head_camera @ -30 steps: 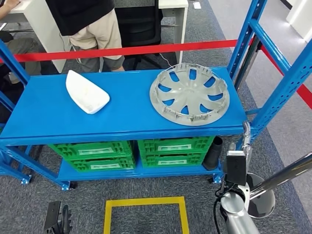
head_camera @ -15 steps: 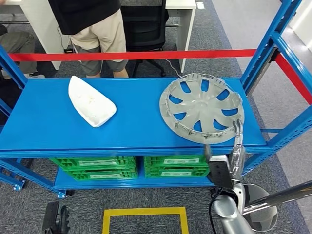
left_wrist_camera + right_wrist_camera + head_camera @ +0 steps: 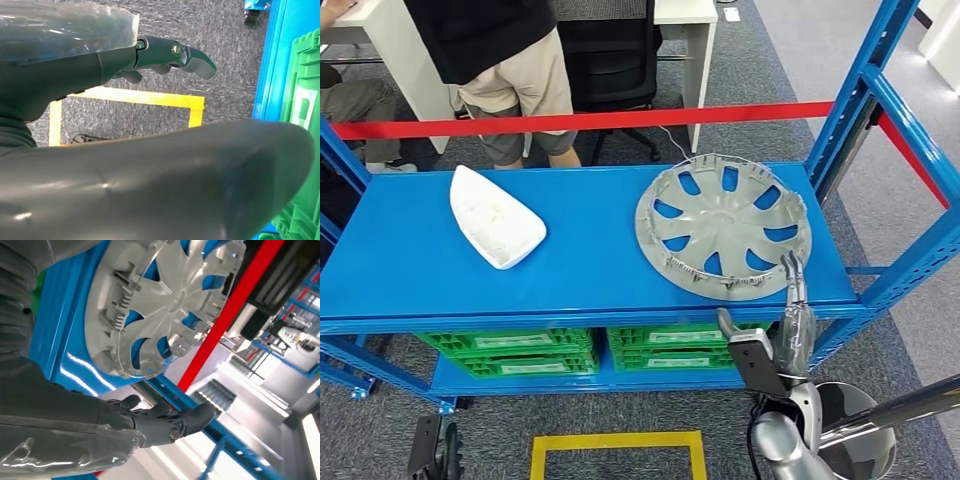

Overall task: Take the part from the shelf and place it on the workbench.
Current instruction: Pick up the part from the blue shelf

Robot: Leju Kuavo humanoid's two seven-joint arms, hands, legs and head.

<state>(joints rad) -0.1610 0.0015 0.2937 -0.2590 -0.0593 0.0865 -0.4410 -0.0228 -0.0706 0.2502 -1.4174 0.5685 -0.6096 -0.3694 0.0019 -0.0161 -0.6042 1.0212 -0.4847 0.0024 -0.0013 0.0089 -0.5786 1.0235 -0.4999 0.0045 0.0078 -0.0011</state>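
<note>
One right hand [image 3: 794, 318] rises nearest, fingers straight and spread, empty, at the front rim of the round silver-grey plastic hubcap [image 3: 722, 226], which lies flat on the blue metal shelf [image 3: 584, 250]; a white curved shell [image 3: 495, 218] lies leftward.

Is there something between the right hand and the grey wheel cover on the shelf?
Nothing visible. The right hand is raised at the shelf's front edge, just before the wheel cover, with no object between them.
</note>
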